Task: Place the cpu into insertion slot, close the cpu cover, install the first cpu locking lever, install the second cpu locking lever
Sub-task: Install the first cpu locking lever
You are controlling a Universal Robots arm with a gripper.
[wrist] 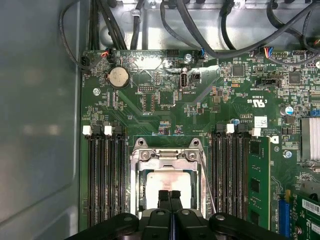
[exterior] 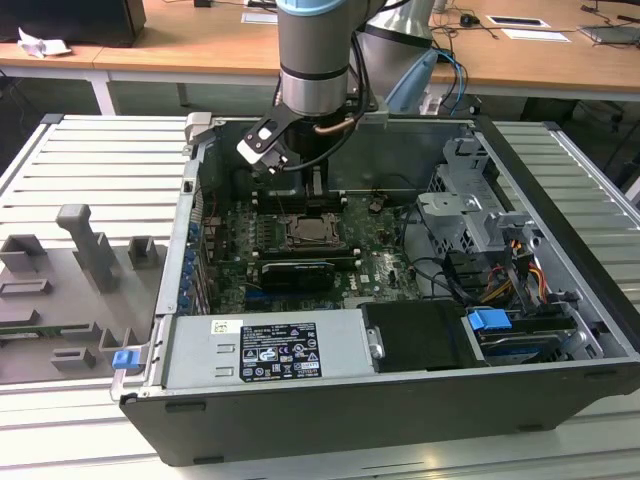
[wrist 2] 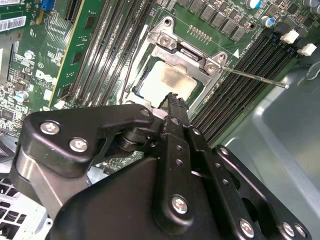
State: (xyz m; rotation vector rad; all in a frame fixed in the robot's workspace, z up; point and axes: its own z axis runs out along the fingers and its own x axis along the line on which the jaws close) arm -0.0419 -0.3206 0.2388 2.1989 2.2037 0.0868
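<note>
My gripper (wrist: 170, 195) has its fingers pressed together, tips right over the cpu (wrist: 159, 181), w/ the cpu cover (wrist: 167, 156) lying flat around it.

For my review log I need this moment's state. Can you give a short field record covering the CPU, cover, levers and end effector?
cpu: seated in the socket, metal top showing through the cover's opening
cpu cover: lying flat over the cpu
locking lever: thin rod angled out from a socket corner, apparently unlatched
end effector: shut, nothing held, tips above the cpu's edge; contact cannot be told
setting: motherboard inside an open computer case
</note>
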